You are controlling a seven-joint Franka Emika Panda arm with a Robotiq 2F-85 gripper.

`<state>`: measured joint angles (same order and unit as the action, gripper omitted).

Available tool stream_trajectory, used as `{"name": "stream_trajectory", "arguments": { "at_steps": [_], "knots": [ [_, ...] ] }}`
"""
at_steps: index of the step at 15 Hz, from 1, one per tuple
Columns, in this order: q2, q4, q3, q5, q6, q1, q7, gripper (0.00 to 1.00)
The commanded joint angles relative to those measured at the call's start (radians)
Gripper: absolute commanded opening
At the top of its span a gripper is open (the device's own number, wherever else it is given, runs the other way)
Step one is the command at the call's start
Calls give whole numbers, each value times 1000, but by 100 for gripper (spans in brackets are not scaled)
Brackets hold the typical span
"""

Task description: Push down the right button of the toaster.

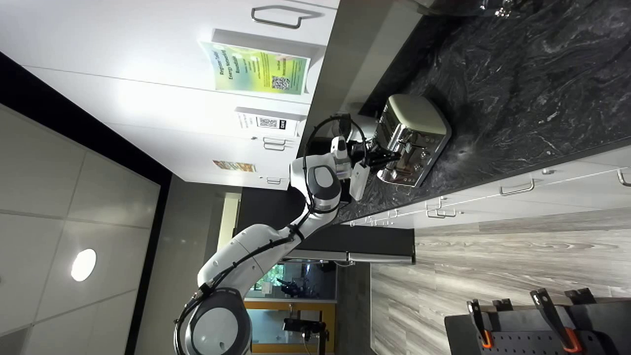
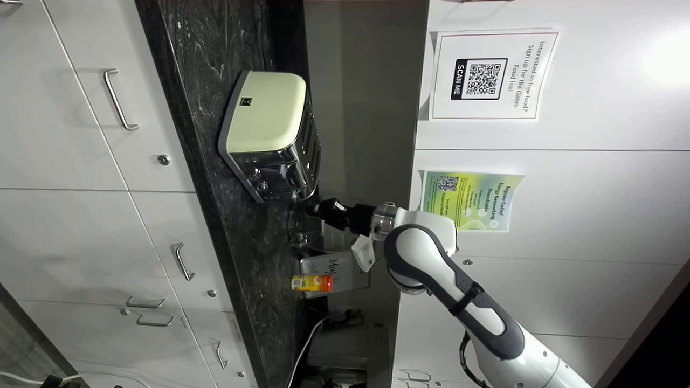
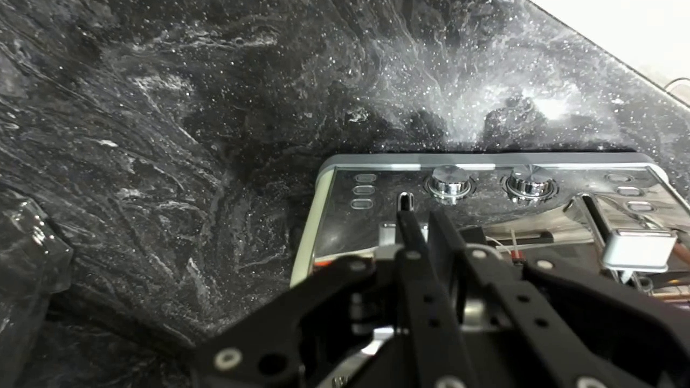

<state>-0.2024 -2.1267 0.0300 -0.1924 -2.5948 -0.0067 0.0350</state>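
Note:
The toaster point(image 1: 415, 114) has cream sides and a shiny chrome front panel with dark slots on top. It also shows in an exterior view point(image 2: 264, 113) and in the wrist view point(image 3: 474, 209). My gripper point(image 1: 397, 156) is at the toaster's front, near its top. In the wrist view the fingers point(image 3: 425, 215) are open by a narrow gap and hold nothing. They partly hide a silver lever point(image 3: 386, 235); contact cannot be told. Facing the panel, this is the right-hand lever. The far lever point(image 3: 639, 250) is uncovered. Two chrome knobs point(image 3: 450, 180) sit near the base.
The toaster stands on a dark marbled counter point(image 1: 532, 88) with white cabinets point(image 2: 485, 156) above. A yellow bottle with a red lid point(image 2: 311, 283) and a grey box point(image 2: 347, 269) stand farther along. A clear object point(image 3: 32, 245) lies beside the toaster.

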Motion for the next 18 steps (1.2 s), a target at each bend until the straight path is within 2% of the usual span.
{"name": "stream_trajectory", "arguments": {
  "at_steps": [1,9,18],
  "knots": [
    [-42,28,-15,9,-53,11,-3,0],
    [-109,54,-15,30,-117,7,9,0],
    [-182,114,-13,53,-103,2,15,0]
  ]
}}
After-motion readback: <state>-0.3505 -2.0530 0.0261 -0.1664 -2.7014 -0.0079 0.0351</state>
